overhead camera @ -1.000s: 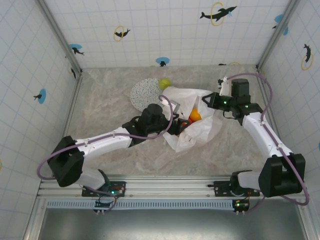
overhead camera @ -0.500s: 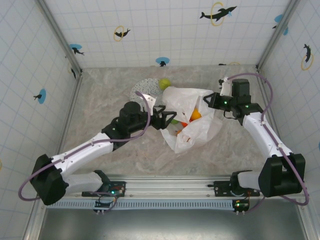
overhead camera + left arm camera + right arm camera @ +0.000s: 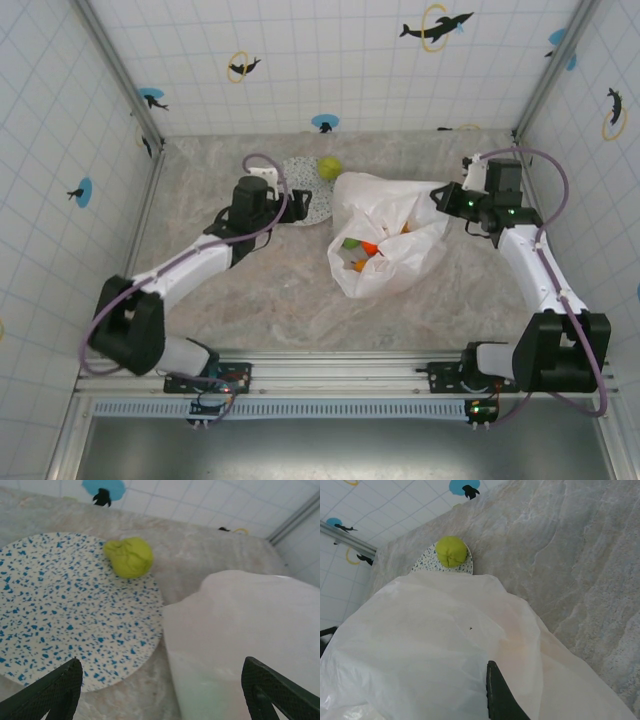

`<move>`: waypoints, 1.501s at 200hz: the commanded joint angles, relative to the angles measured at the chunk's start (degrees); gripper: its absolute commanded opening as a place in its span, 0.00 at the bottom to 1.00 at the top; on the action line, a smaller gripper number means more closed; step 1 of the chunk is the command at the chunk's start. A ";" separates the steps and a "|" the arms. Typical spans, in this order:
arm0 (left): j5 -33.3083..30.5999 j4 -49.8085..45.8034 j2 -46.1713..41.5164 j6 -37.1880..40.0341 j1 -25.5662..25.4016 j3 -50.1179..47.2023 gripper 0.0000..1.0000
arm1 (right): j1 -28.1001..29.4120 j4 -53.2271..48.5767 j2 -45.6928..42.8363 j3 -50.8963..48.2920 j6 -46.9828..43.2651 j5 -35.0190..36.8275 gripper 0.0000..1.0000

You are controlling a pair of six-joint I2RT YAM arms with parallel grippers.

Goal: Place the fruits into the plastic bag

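The white plastic bag [image 3: 390,245] lies mid-table with its mouth facing left; green, orange and yellow fruits [image 3: 358,250] show inside it. One green fruit [image 3: 329,167] rests at the far rim of the speckled plate [image 3: 284,178]. My left gripper [image 3: 306,207] hovers open over the plate's near-right edge, left of the bag, with nothing between its fingers [image 3: 60,690]. In the left wrist view the green fruit [image 3: 129,556] is ahead on the plate [image 3: 65,615] and the bag [image 3: 250,625] is to the right. My right gripper [image 3: 441,207] is shut on the bag's upper right edge [image 3: 420,645].
Tiled walls with metal corner posts [image 3: 118,70] close in the table on three sides. Bare marble surface [image 3: 270,290] spreads in front of the bag and the plate. The green fruit [image 3: 451,551] and the plate's rim [image 3: 427,562] appear beyond the bag in the right wrist view.
My left gripper has pulled out of the bag's mouth and swung left and back to the plate, its jaws opening wider. The right gripper has shifted slightly right, still holding the bag.
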 commanded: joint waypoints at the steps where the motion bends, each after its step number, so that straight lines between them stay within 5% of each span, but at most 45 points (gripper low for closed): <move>1: -2.55 -2.38 7.02 2.40 0.73 7.60 0.86 | 0.22 0.45 -1.38 -1.19 -0.12 -1.16 0.00; 157: 1.45 -7.44 52.83 1.75 3.20 52.75 0.97 | -0.07 -0.42 2.76 1.18 -0.95 -0.63 0.00; 300: 5.54 -6.83 61.81 -4.31 3.47 61.85 0.90 | 0.20 -0.54 2.63 0.38 -1.26 -0.79 0.00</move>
